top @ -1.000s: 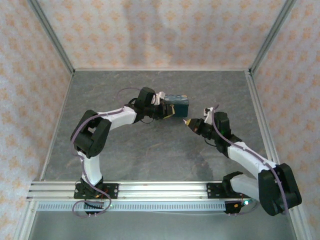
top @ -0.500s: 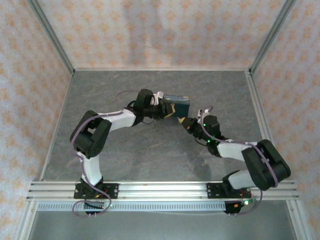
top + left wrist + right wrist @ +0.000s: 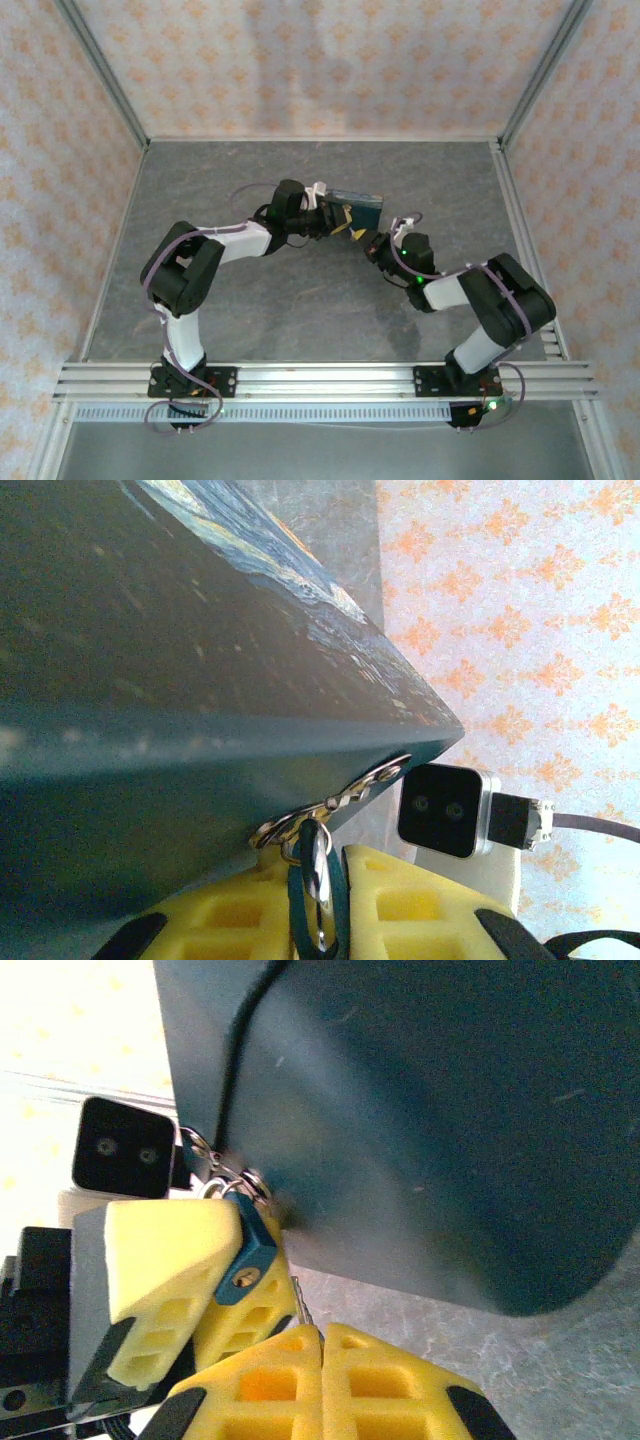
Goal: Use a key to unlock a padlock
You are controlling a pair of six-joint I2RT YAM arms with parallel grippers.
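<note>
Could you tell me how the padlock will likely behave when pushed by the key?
Probably rigid: the padlock looks metal. It likely won't swing, since the left gripper clamps its body. Released, it would probably dangle from the box.

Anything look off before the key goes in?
Nothing stands out. The left gripper clamps the padlock, which hangs from the hasp on the box. The right gripper pinches the key beside the keyhole.

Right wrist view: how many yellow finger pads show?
4: two of the right gripper at the bottom, pinching the key; two of the left gripper at left, clamping the padlock.
</note>
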